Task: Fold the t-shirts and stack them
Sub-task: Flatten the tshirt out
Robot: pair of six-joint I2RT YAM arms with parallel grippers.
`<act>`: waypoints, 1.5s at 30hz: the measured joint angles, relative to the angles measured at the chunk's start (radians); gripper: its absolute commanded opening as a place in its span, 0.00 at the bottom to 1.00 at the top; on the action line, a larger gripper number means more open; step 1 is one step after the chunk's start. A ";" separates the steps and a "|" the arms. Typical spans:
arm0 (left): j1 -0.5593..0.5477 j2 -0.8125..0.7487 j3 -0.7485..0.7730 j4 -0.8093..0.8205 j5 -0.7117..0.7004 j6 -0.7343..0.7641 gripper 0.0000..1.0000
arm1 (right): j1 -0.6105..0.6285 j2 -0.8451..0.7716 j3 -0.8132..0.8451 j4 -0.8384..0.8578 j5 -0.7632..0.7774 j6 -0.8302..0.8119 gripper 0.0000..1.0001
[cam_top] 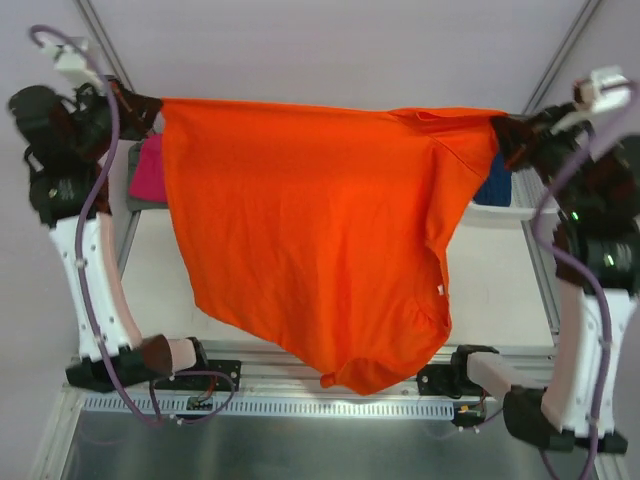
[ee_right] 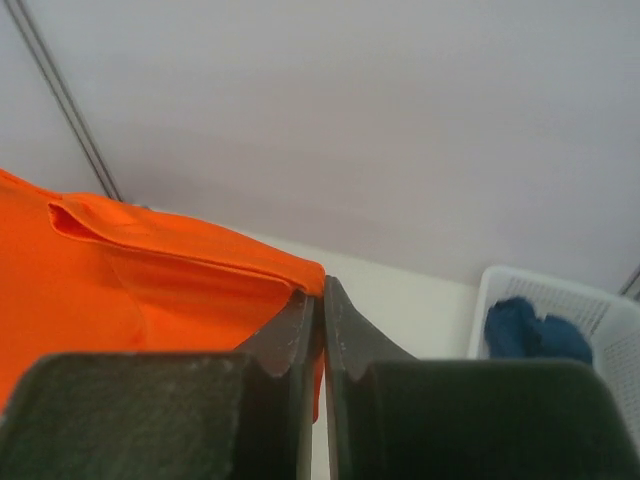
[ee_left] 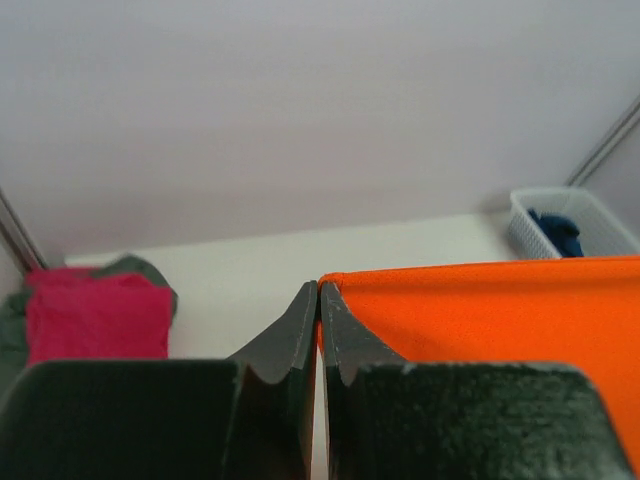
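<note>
A bright orange t-shirt (cam_top: 310, 230) hangs spread in the air between both arms, its lower edge drooping toward the near rail. My left gripper (cam_top: 150, 108) is shut on the shirt's left top corner (ee_left: 345, 285). At the right top corner, my right gripper (cam_top: 503, 130) is shut on the orange cloth (ee_right: 300, 275). A magenta pink t-shirt (ee_left: 95, 315) lies folded on a grey t-shirt (ee_left: 140, 268) at the table's far left. The dark blue t-shirt (ee_right: 530, 330) sits in the basket.
A white lattice basket (ee_right: 610, 340) stands at the far right of the table (ee_left: 260, 275). Slanted metal frame poles (cam_top: 555, 55) rise at both back corners. The orange shirt hides most of the tabletop from above.
</note>
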 measured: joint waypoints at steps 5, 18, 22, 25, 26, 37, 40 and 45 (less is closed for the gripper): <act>-0.161 0.292 -0.072 -0.018 -0.088 0.124 0.00 | 0.014 0.345 -0.123 0.117 0.006 -0.010 0.01; -0.344 1.027 0.173 -0.071 -0.285 0.337 0.99 | 0.052 1.170 0.188 0.034 0.138 -0.185 0.66; -0.354 1.122 0.230 -0.072 -0.345 0.350 0.99 | 0.084 1.248 0.254 0.024 0.180 -0.212 0.96; -0.364 1.121 0.230 -0.078 -0.370 0.353 0.99 | 0.112 1.246 0.254 0.013 0.190 -0.212 0.96; -0.368 1.116 0.230 -0.078 -0.382 0.352 0.99 | 0.121 1.243 0.254 0.012 0.190 -0.211 0.96; -0.518 0.863 0.076 -0.080 -0.351 0.306 0.99 | 0.143 1.027 0.082 -0.049 0.110 -0.138 0.96; -0.565 0.821 0.059 -0.083 -0.294 0.277 0.99 | 0.159 0.958 0.035 -0.083 0.051 -0.109 0.96; -0.580 0.835 0.045 -0.118 -0.192 0.222 0.99 | 0.194 0.951 0.031 -0.191 -0.071 -0.063 0.96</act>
